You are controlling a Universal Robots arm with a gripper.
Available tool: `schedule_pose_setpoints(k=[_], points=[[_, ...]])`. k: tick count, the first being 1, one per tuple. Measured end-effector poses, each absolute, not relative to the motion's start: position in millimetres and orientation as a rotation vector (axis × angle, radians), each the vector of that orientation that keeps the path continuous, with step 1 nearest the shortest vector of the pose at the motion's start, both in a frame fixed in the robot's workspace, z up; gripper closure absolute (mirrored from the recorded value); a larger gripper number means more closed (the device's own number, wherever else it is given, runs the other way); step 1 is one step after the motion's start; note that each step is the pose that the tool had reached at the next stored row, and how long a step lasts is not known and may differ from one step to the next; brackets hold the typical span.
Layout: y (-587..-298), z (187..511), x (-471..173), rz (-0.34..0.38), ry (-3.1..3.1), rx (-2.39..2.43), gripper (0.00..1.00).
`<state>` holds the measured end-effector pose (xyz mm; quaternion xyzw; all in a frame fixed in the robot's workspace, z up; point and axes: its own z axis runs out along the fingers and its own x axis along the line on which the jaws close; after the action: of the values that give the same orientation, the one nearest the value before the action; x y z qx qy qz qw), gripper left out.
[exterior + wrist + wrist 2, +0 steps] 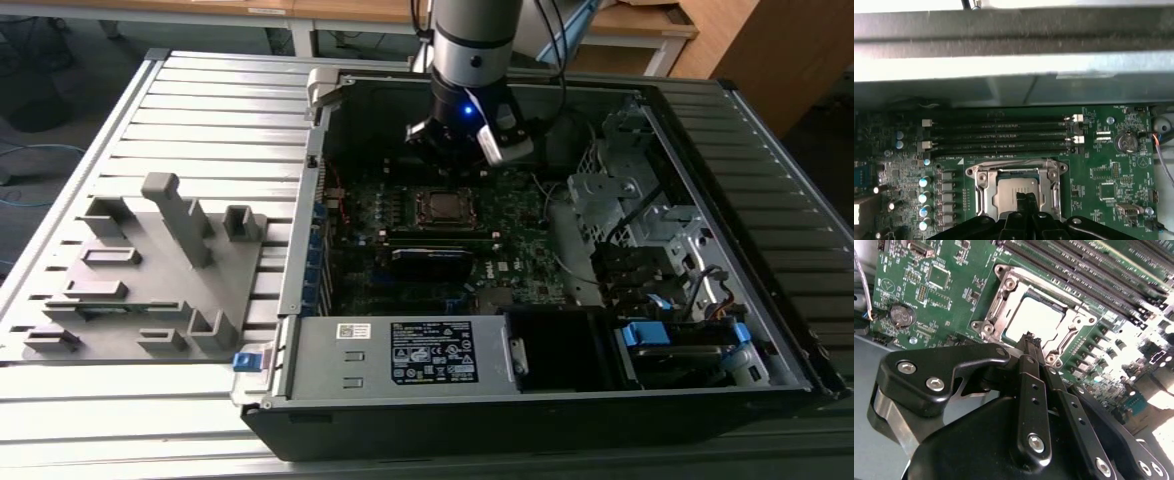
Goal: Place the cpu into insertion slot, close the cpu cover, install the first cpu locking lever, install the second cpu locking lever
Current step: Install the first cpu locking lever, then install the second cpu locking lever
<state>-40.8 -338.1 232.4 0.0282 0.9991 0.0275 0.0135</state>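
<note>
The cpu [1035, 319] lies flat in the insertion slot [985, 328] on the green motherboard, its silvery face showing. The cpu cover [1050, 289], a thin metal frame, lies down around the chip, which shows through its window. My gripper [1029, 338] hovers just over the near edge of the socket with its black fingers shut together and nothing between them. In the first wrist view the same cpu [1010, 189] sits inside the cpu cover [985, 194], with my gripper [1027, 198] over its edge. In the exterior view the gripper [465, 152] hangs inside the case, just beyond the insertion slot [441, 206].
Long black memory slots [999, 135] run beside the socket, and a coin battery [1127, 144] sits nearby. The case's metal wall [1014, 65] stands close behind. A drive cage [627, 200] is at the exterior view's right, a grey fixture block [147, 270] at its left, and a power supply [400, 350] in front.
</note>
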Motion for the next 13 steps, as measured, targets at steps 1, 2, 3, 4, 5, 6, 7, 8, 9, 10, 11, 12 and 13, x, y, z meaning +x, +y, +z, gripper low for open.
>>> schedule_pose_setpoints(k=[1,2,3,4,5,6,7,8,9,10,11,12,13], points=[[-339.1,232.4,-40.8,0.086,3.112,0.088,0.90],[-339.8,232.4,-40.8,0.085,3.112,0.088,0.90],[-339.9,232.4,-40.9,0.086,3.112,0.088,0.90],[-339.9,232.5,-40.8,0.085,3.112,0.088,0.90],[-340.0,233.1,-40.9,0.085,3.112,0.088,0.90],[-340.0,234.2,-40.9,0.085,3.112,0.088,0.90],[-340.0,235.4,-40.8,0.085,3.112,0.088,0.90],[-340.0,235.9,-40.8,0.086,3.112,0.088,0.90],[-339.9,235.9,-40.8,0.086,3.112,0.088,0.90],[-340.0,237.4,-40.8,0.086,3.112,0.088,0.90],[-340.0,238.8,-40.8,0.086,3.112,0.088,0.90],[-340.0,238.8,-40.8,0.086,3.112,0.088,0.90],[-340.0,238.9,-40.8,0.086,3.112,0.088,0.90]])
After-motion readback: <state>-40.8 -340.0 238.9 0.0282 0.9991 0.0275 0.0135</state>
